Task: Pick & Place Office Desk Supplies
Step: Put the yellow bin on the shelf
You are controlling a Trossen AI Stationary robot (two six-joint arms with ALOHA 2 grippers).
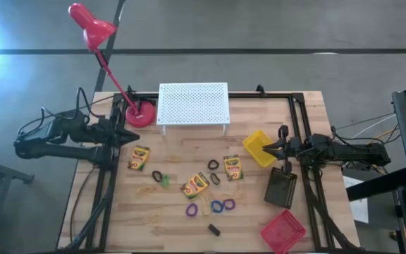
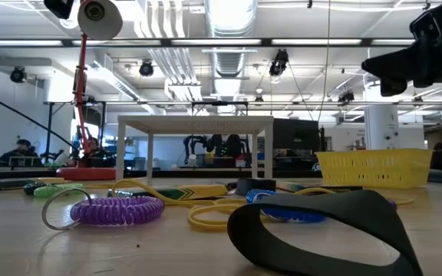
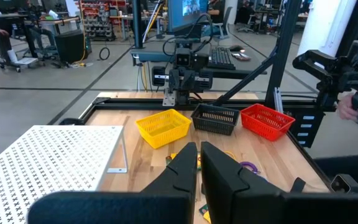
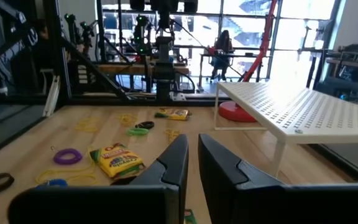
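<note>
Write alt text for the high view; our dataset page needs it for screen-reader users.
Overhead, a wooden table holds scattered crayon boxes and elastic loops below a white perforated rack. Left gripper and right gripper, both shut and empty, are at opposite edges.

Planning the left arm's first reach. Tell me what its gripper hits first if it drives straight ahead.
Probably nothing on the table: the left gripper, jaws shut, points level across the table at the yellow basket, the first thing in line, though depth is unclear.
</note>
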